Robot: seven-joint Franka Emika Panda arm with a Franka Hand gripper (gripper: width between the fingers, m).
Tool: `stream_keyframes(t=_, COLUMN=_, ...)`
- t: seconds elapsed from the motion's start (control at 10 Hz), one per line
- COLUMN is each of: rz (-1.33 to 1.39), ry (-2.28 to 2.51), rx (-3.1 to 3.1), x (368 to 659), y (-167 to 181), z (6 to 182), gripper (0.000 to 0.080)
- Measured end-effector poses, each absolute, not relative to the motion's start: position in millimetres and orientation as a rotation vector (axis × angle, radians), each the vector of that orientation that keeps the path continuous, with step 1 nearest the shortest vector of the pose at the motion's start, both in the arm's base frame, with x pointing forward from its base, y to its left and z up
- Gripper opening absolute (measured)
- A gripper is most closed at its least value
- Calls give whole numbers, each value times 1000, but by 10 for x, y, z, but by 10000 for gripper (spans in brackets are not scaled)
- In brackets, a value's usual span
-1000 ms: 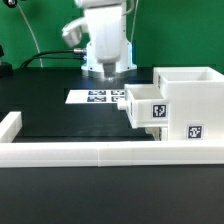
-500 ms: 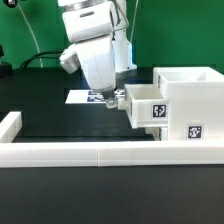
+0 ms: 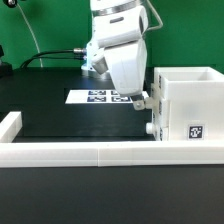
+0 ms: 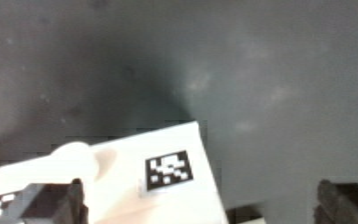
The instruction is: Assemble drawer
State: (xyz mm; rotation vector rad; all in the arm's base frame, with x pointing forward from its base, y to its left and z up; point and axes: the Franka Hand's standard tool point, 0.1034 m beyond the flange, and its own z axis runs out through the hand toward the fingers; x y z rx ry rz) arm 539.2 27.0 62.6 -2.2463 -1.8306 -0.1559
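Note:
The drawer's large white box (image 3: 190,105) stands at the exterior view's right, with a tag on its front. My gripper (image 3: 136,99) hangs right beside the box's left face, where it has pushed in the tray that stuck out. Only a small white bit (image 3: 150,128) shows there below it. In the wrist view a white tray (image 4: 114,165) with a tag and a rounded knob (image 4: 60,158) lies below my gripper (image 4: 204,205). The dark fingertips (image 4: 64,200) stand wide apart, open, and grip nothing.
The marker board (image 3: 95,97) lies on the black table behind the gripper. A low white wall (image 3: 80,153) runs along the table's front, with a side wall running back at the exterior view's left. Cables and a green backdrop lie behind.
My gripper has moved to the exterior view's right, from above the marker board to the box's left face. The tray that stuck out of the box no longer shows there.

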Motion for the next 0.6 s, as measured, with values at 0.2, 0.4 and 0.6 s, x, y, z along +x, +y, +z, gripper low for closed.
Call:
stream_keyframes(t=0.2, rz=-145, ry=-1789, rx=-2275, x=5386, y=349, z=611, gripper=649)
stream_keyframes(t=0.4, rz=-141, ry=-1773, rx=-2288, x=5381, y=320, z=602, gripper=649)
stream_keyframes(t=0.6, rz=-141, ry=-1773, rx=-2289, x=5381, y=319, z=602, gripper=649)
